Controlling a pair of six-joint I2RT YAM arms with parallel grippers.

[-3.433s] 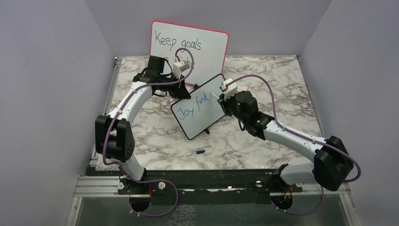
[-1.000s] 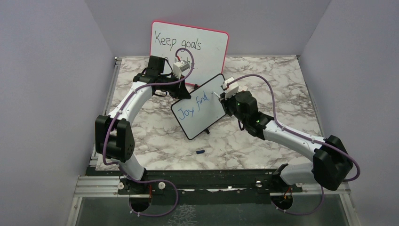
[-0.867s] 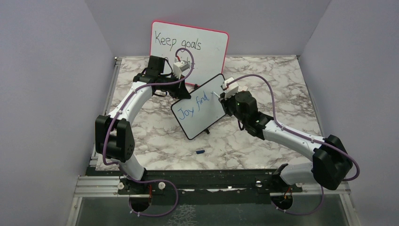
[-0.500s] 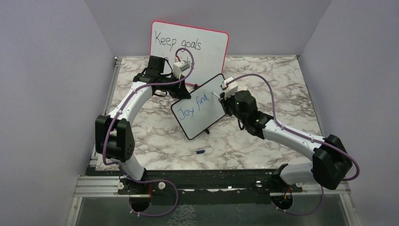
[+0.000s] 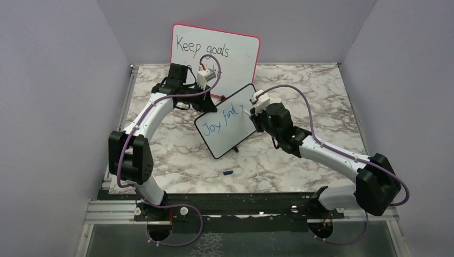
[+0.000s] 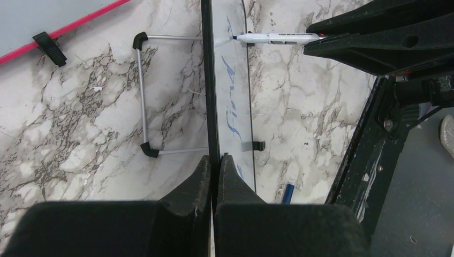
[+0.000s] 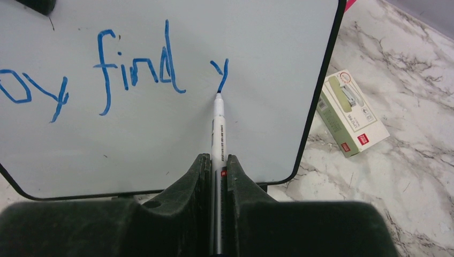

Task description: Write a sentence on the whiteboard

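The whiteboard (image 5: 224, 128) is stood near the middle of the marble counter (image 5: 321, 96). It is propped at a tilt on a wire stand (image 6: 140, 96) and turned at an angle, just in front of the pink-framed board (image 5: 241, 51) at the back. Its edge is gripped near the upper left corner by the left end effector (image 6: 214, 160), whose fingers are pressed together on the thin black frame. A white marker (image 7: 218, 126) is clamped between the fingers of the right end effector (image 7: 217, 160). Its blue tip is held against the white surface at the foot of a "y". The sentence (image 7: 134, 75) is written in blue slanted letters, and "Joy find y" can be read. A small green and white box (image 7: 353, 115) is seen lying on the counter just beyond the whiteboard's right edge. A small blue object (image 5: 227, 172) lies on the counter nearer the arm bases, apart from the whiteboard.
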